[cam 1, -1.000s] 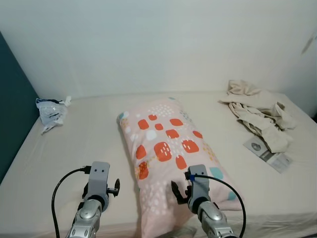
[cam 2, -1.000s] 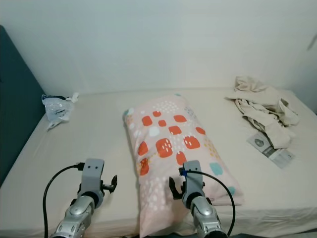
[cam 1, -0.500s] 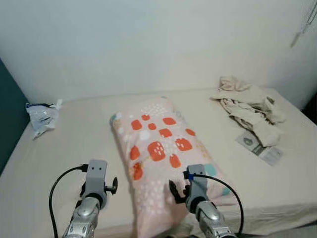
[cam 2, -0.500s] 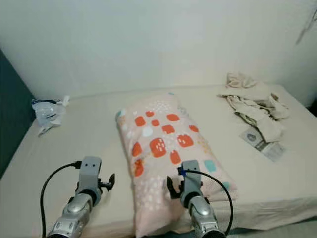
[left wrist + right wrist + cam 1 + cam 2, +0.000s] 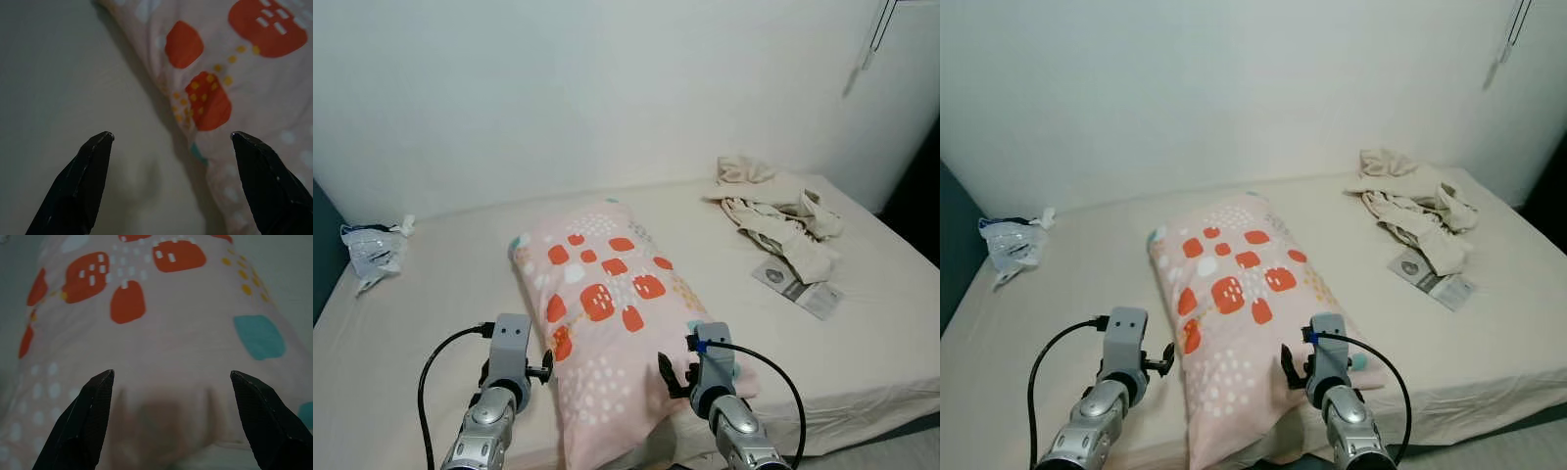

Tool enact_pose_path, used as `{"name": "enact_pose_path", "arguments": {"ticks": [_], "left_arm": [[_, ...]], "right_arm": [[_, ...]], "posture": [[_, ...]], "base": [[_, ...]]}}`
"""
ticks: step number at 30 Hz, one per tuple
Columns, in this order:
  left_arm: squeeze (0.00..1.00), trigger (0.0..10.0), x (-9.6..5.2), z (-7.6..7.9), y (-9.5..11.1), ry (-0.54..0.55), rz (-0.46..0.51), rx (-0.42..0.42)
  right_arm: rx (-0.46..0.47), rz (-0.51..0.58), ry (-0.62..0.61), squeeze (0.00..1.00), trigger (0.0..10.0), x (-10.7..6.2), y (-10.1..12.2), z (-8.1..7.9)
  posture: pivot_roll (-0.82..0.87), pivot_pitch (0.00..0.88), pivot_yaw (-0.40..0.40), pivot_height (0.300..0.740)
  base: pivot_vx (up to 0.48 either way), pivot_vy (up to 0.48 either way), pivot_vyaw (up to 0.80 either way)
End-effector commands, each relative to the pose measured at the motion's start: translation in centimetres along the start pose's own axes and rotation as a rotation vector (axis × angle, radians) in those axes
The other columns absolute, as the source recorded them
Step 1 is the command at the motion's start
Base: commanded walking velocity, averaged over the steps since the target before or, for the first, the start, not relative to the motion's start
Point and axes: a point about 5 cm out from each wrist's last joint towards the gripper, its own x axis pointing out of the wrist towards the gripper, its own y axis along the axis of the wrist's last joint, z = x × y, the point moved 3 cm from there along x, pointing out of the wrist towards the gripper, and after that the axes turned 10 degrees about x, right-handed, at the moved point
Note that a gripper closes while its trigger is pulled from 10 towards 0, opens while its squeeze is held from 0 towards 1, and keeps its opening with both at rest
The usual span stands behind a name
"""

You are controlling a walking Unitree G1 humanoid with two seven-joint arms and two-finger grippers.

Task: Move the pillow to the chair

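A pink pillow (image 5: 605,311) with orange, white and teal patches lies lengthwise on the beige bed (image 5: 440,294), its near end at the bed's front edge. My left gripper (image 5: 171,137) is open and hovers low at the pillow's left edge, with one finger over the sheet and the other over the pillow. The right gripper (image 5: 171,374) is open just above the pillow's near right part, with nothing between its fingers. Both silver arms (image 5: 504,387) reach in from the bed's front.
A heap of beige clothes (image 5: 773,211) and a printed leaflet (image 5: 798,289) lie at the bed's right. A crumpled plastic bag (image 5: 372,250) sits at the far left. A white wall (image 5: 607,88) backs the bed. A dark gap (image 5: 915,196) shows at the right.
The camera has swung to the right, so the whole scene sits further left. My left gripper is now closer to the pillow's edge. The pillow lies as before and both grippers stay open.
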Motion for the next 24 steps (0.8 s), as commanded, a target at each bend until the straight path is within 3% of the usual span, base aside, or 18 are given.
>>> {"name": "enact_pose_path", "arguments": {"ticks": [1,5,12,24], "left_arm": [[0.00,10.0,-0.08,-0.45,-0.40,0.010,-0.023,-0.003],[0.00,10.0,0.05,-0.54,-0.34,0.013,-0.026,0.004],[0.00,10.0,0.20,-0.40,-0.19,0.010,-0.030,0.030],[0.00,10.0,0.18,-0.40,-0.45,0.015,-0.048,0.004]], "right_arm": [[0.010,-0.017,0.006,0.00,10.0,-0.09,-0.50,-0.21],[0.012,-0.018,0.004,0.00,10.0,-0.09,-0.49,-0.14],[0.015,-0.016,0.002,0.00,10.0,-0.08,-0.42,-0.07],[0.010,-0.028,0.014,0.00,10.0,0.04,-0.46,-0.33]], "posture": [[0.00,0.047,0.008,0.740],[0.00,0.045,0.011,0.740],[-0.01,0.042,0.014,0.740],[0.00,0.038,0.010,0.740]], "base": [[0.000,0.000,0.00],[0.000,0.000,0.00],[0.000,-0.459,0.00],[0.000,0.000,0.00]]}}
